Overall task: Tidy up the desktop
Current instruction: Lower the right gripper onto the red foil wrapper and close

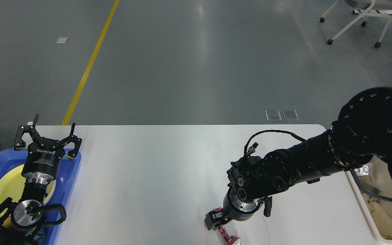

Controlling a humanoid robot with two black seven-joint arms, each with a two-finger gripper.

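A grey floor with a yellow line (88,64) running away from the robot lies beyond the desktop (155,177), a wide white-grey table top that fills the lower half of the head view; a white chair (356,20) stands far off at the upper right. At the desktop's left end sits a blue tray (70,190) holding a yellow plate (7,190). The left gripper (48,136) hovers over the tray's far edge, pointing away from the robot, its two fingers spread wide with nothing between them. At the right end a cream bin (362,204) holds crumpled foil (364,170) and other scraps, partly hidden by the arm. The right arm reaches across from the right edge, low over the desktop, and the right gripper (215,218) is down at the near edge, right at the top of a crushed red wrapper (228,236) that lies on the desktop. The gripper covers the wrapper's upper end; only the lower, twisted part shows below it. Seen dark and from behind, its fingers cannot be told apart, so whether it is closed on the wrapper cannot be told. The two grippers are well apart.
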